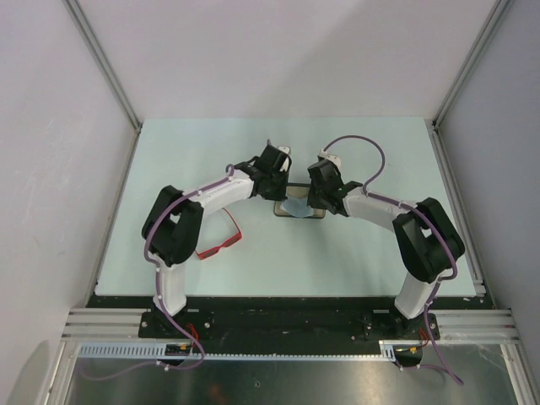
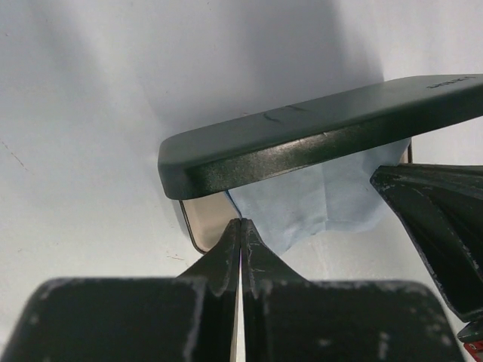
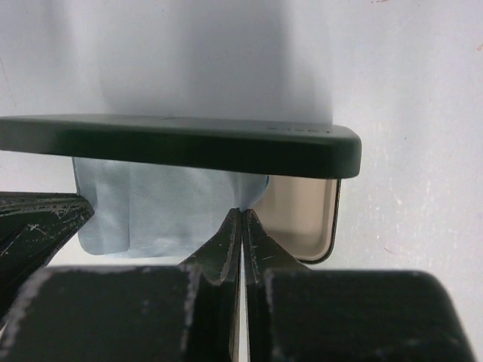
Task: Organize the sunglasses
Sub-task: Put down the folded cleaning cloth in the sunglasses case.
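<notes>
Lying on the pale bench (image 1: 337, 253) at near left, the red sunglasses (image 1: 221, 243) sit partly under the left arm's elbow, well apart from both tools. Centre bench: black case (image 2: 302, 136), lid raised over a tan lining, pale blue cloth (image 2: 332, 196) inside. Left tool (image 2: 240, 223) fully closed, tips at the cloth's edge. Right tool (image 3: 241, 213) likewise closed there. Grip on cloth: cannot tell.

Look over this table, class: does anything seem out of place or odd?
The pale blue cloth spills out of the open black case, hanging past its rim instead of lying inside. The red sunglasses lie loose on the table, apart from the case.
</notes>
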Controlling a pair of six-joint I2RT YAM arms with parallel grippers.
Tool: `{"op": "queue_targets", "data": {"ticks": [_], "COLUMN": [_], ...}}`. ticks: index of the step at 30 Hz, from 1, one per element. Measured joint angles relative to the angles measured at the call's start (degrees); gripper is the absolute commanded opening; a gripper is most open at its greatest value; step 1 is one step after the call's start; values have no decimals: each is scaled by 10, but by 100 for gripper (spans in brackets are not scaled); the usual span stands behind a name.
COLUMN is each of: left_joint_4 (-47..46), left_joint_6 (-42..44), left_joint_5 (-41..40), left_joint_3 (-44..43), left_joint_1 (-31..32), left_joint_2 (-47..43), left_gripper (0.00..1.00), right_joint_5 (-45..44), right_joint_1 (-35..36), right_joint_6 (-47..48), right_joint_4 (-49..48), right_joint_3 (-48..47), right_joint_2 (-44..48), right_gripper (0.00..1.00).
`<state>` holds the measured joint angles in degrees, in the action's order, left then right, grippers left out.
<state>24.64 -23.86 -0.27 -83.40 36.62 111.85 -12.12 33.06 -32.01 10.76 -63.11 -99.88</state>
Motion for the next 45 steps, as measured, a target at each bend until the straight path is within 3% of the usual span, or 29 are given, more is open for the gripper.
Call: {"op": "queue_targets", "data": {"ticks": [22, 45], "left_joint_4": [1, 2], "left_joint_6": [15, 19], "left_joint_5": [2, 7], "left_joint_3": [-24, -23], "left_joint_1": [-12, -12], "left_joint_2": [42, 12], "left_gripper": [0, 0], "right_joint_5": [-16, -23], "right_joint_1": [-7, -7], "right_joint_6": [7, 7], "right_joint_4": [1, 19], "right_joint_3": [-13, -13], "right_joint_2": [-30, 2], "right_gripper": [0, 0]}}
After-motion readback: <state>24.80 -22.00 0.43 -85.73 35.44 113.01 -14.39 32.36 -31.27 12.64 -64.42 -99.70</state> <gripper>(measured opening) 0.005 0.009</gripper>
